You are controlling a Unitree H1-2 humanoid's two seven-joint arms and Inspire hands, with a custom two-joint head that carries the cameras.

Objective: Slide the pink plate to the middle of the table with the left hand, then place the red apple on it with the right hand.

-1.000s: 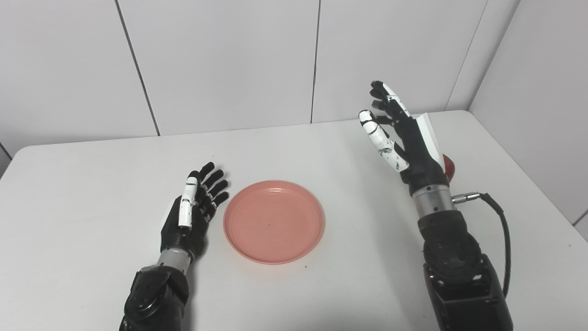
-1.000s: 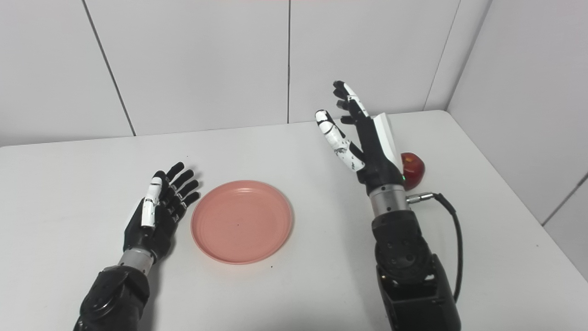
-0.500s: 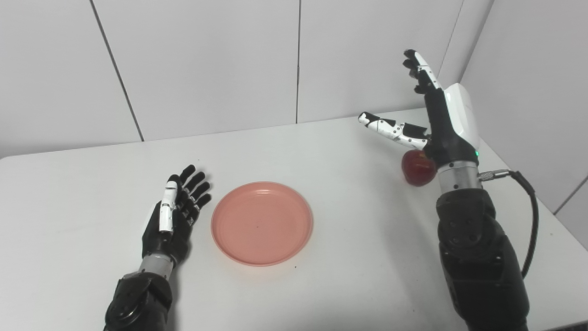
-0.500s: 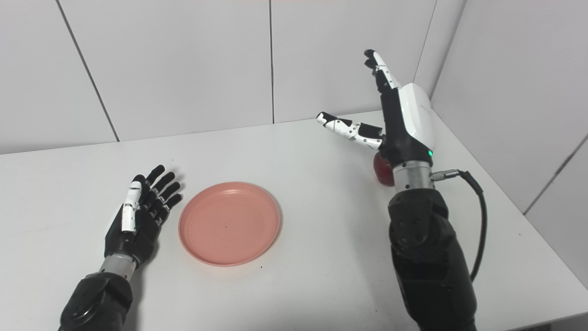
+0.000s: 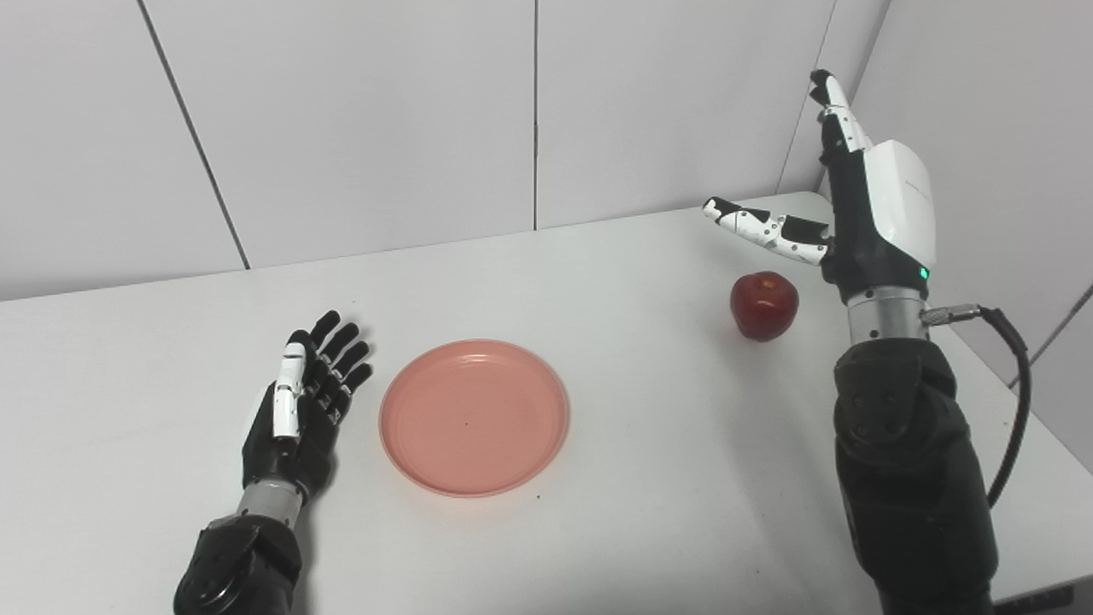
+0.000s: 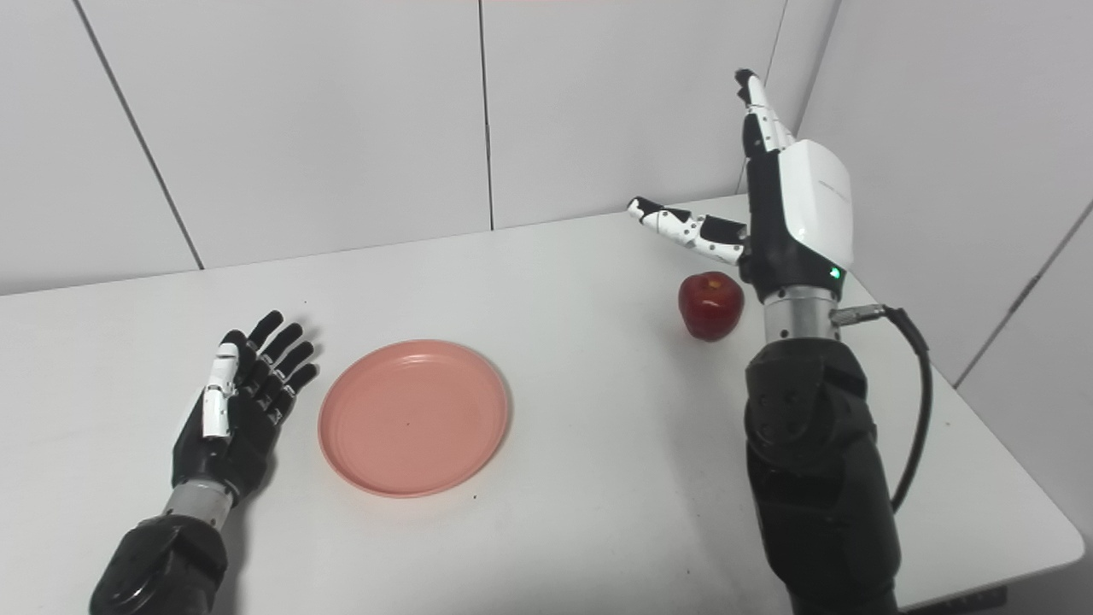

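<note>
The plate (image 5: 474, 417) sits near mid-counter (image 5: 649, 478), so the slide looks done. The left robot hand (image 5: 299, 410) rests beside it, fingers spread, empty. The apple (image 5: 764, 305) stands apart, ungrasped; the right robot hand (image 5: 858, 209) hovers released beside it.

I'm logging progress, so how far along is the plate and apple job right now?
The round pink plate sits near the middle of the white table, with the open left hand beside it. The open right hand is raised just right of the red apple, not gripping it. Grasping it and placing it on the plate remain.
</note>
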